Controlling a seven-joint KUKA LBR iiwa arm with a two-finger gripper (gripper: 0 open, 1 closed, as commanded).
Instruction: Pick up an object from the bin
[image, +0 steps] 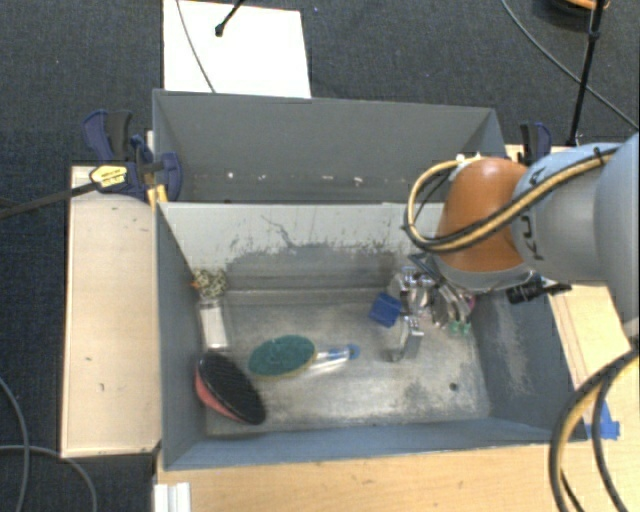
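Now claw (406, 344) nr blue block (383, 311), mid-floor (440, 385)

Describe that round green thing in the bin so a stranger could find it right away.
Look in the grey bin, on its floor left of centre. There, between the black-and-red brush in the near left corner and a clear tube, lies the green pad: the only flat round disc.
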